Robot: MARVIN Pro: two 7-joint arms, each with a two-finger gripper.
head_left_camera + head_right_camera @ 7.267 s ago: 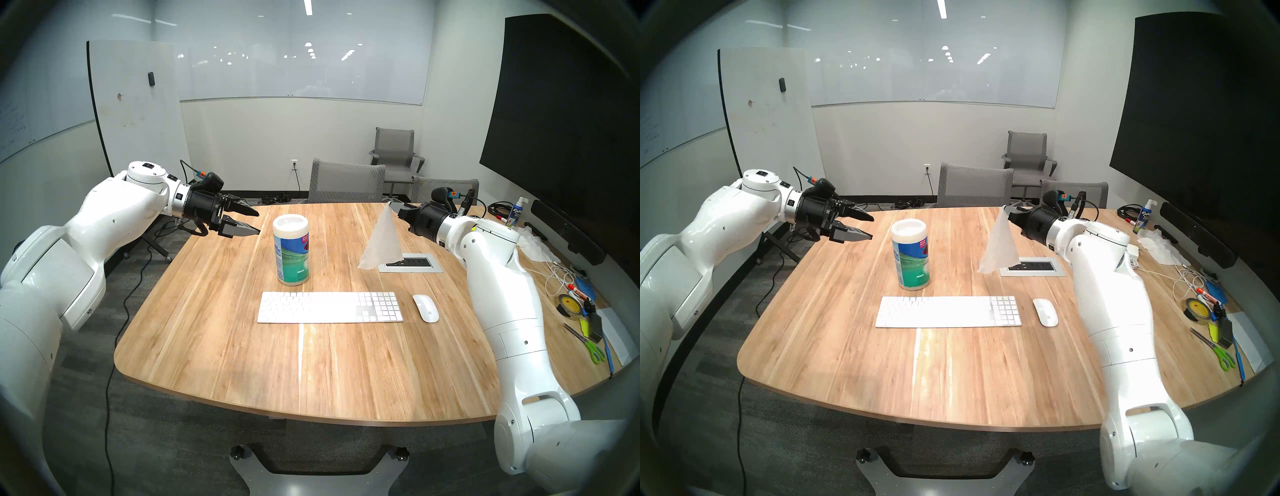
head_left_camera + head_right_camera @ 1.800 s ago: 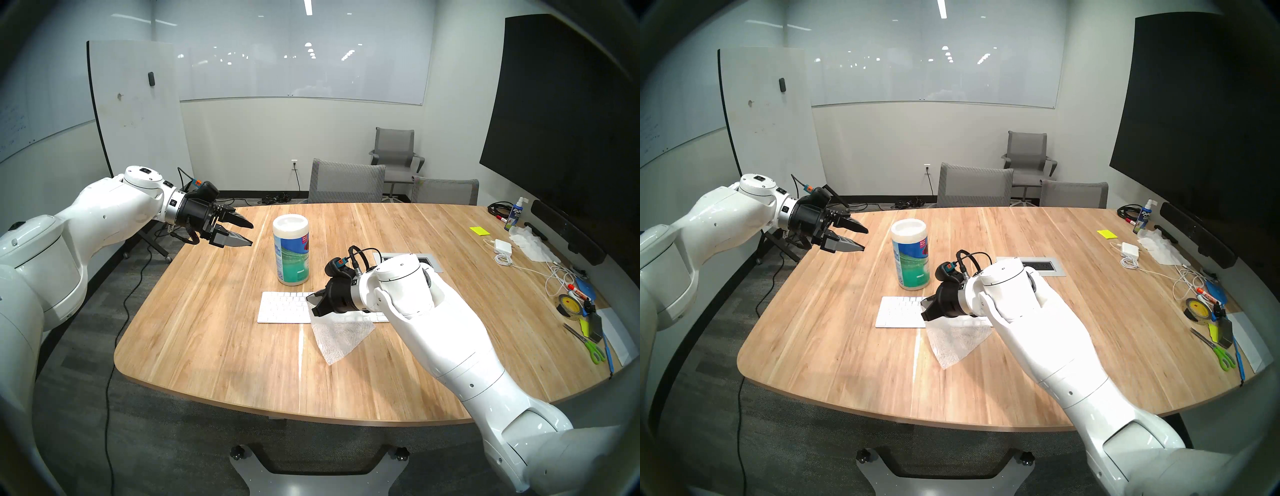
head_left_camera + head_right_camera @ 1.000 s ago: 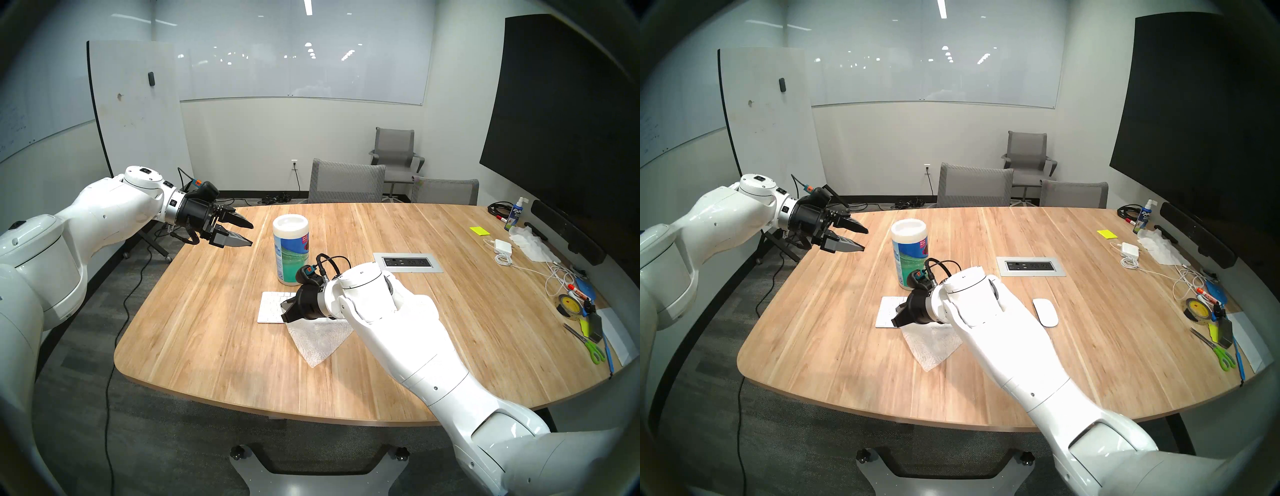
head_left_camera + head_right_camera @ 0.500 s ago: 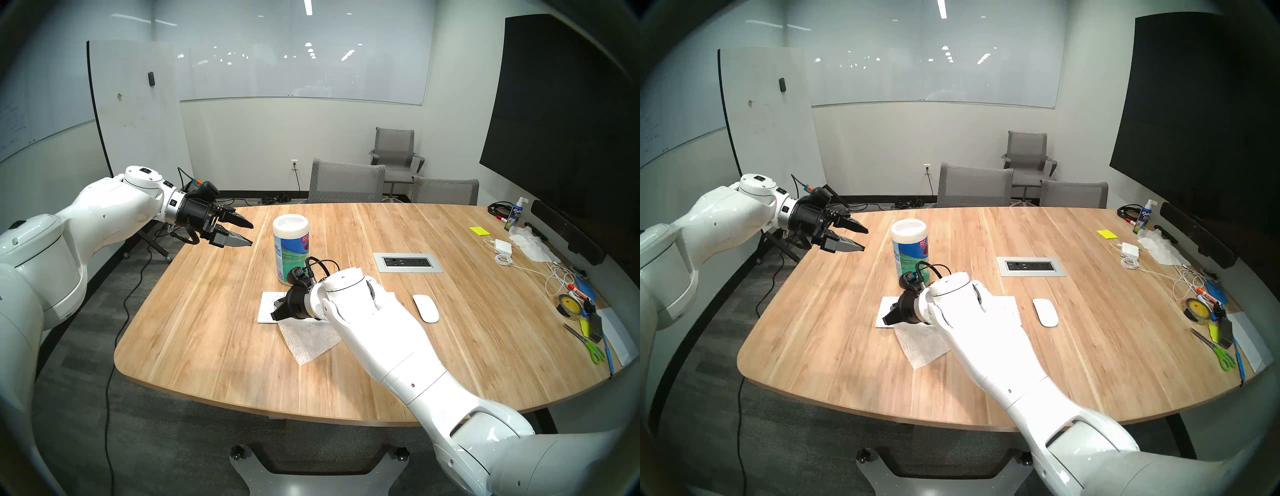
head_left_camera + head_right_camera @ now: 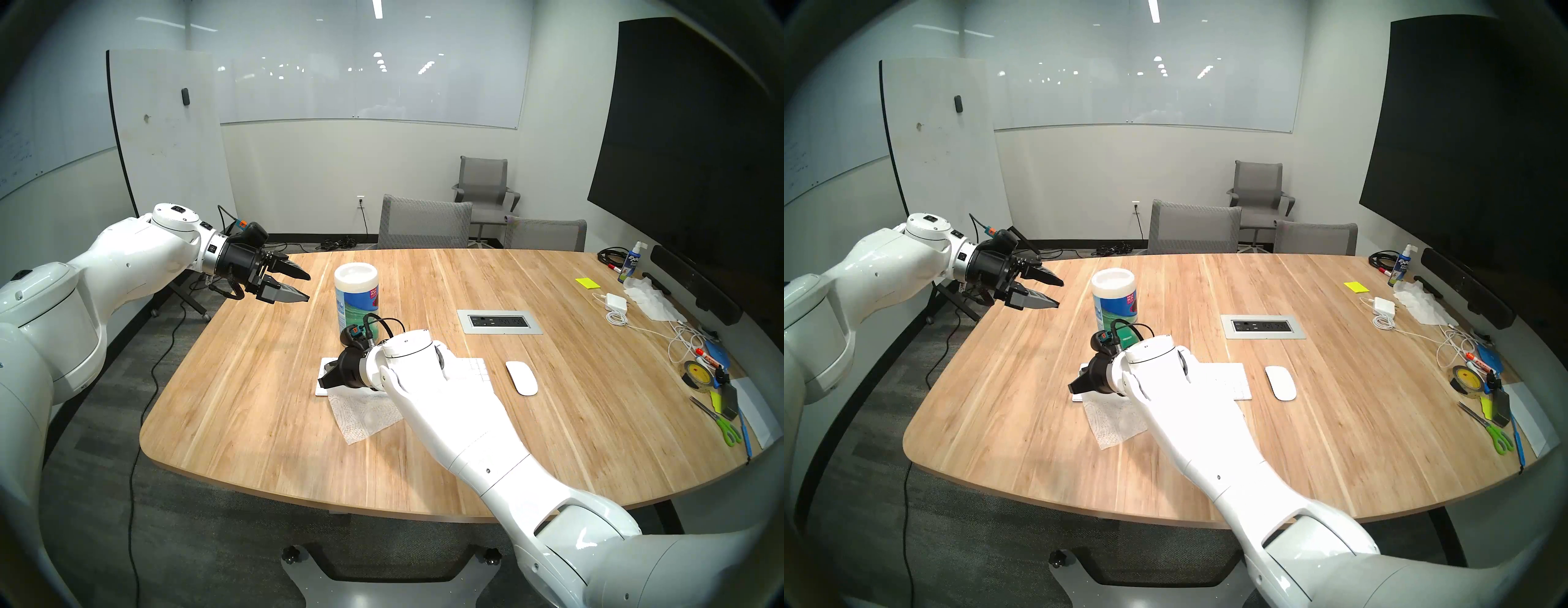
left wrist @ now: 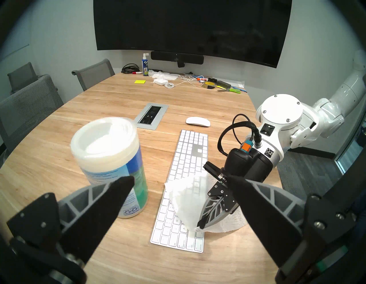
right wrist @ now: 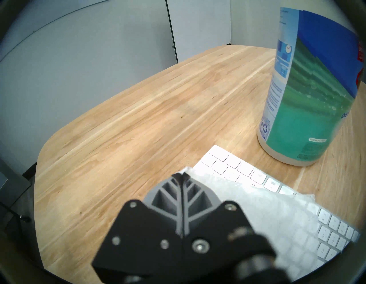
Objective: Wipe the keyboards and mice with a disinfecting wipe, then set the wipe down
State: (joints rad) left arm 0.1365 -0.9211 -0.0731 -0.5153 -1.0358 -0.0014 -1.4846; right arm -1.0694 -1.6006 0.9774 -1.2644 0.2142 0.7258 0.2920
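The white keyboard [image 5: 476, 368] lies near the middle of the wooden table [image 5: 254, 403], mostly hidden behind my right arm in the head views. My right gripper [image 5: 321, 382] is over its left end, shut on a corner of the white wipe [image 5: 365, 414]. The wipe drapes over the keys [image 6: 186, 158] and onto the table in front. The right wrist view shows the shut fingertips [image 7: 184, 175] pinching the wipe [image 7: 267, 218] above the keyboard's end keys [image 7: 237, 168]. The white mouse [image 5: 522, 378] lies uncovered right of the keyboard. My left gripper [image 5: 307, 288] hovers open and empty at the table's far left.
A wipes canister [image 5: 356, 297] stands just behind the keyboard's left half, close to my right wrist. A power outlet panel [image 5: 499, 321] is set in the table. Tape, scissors [image 5: 727, 429], cables and a charger crowd the right edge. Chairs stand at the far side.
My right gripper has lowered the wipe onto the keyboard and moved it leftward to the keyboard's left end. The left arm has moved slightly.
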